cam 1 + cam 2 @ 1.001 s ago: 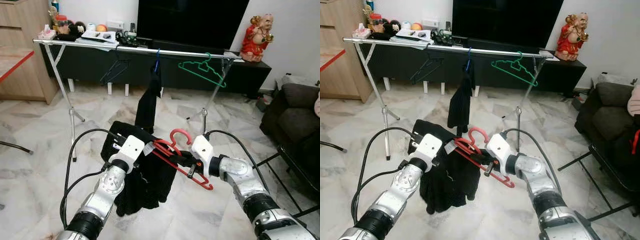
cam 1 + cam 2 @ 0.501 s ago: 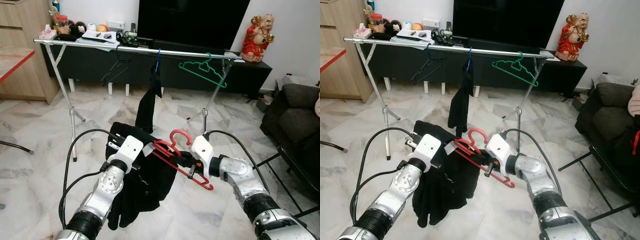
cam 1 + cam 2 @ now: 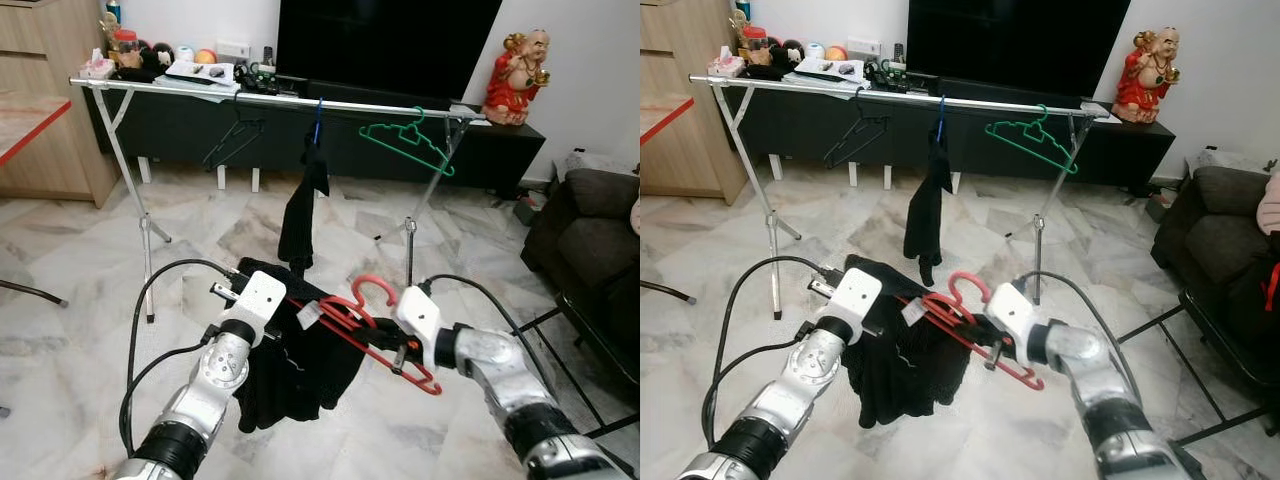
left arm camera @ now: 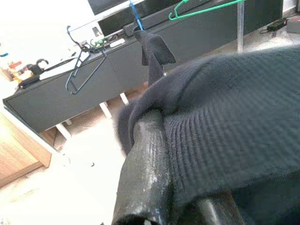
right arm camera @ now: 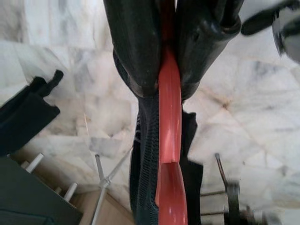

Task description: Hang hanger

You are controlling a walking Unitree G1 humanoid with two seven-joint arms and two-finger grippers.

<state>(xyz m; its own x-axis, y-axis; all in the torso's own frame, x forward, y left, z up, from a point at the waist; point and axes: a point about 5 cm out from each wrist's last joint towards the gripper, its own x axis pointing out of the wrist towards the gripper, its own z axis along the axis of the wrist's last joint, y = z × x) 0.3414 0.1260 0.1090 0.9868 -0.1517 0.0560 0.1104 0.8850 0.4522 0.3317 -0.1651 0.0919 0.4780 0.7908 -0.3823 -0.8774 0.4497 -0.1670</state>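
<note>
Red hanger with black garment held between two pincers before a clothes rail.

The right pincer (image 3: pixel 392 338) was clamped on the red hanger (image 3: pixel 352 318), its two black fingers (image 5: pixel 136 51) pressed together on the red bar. The left pincer (image 3: pixel 268 308) was closed on the black garment (image 3: pixel 300 365) draped over that hanger, one finger (image 4: pixel 145 178) seen buried in the knit. One red hanger was held low between the two arms, well short of the silver rail (image 3: pixel 270 98). Three hangers were counted on the rail: a black one (image 3: pixel 232 140), a blue one (image 3: pixel 316 112) carrying a dark cloth (image 3: pixel 300 215), and a green one (image 3: pixel 408 140). Marble floor (image 3: pixel 80 260) lay below; a black TV cabinet (image 3: pixel 500 150), a red figurine (image 3: pixel 515 62) and a dark sofa (image 3: pixel 590 220) stood beyond.
</note>
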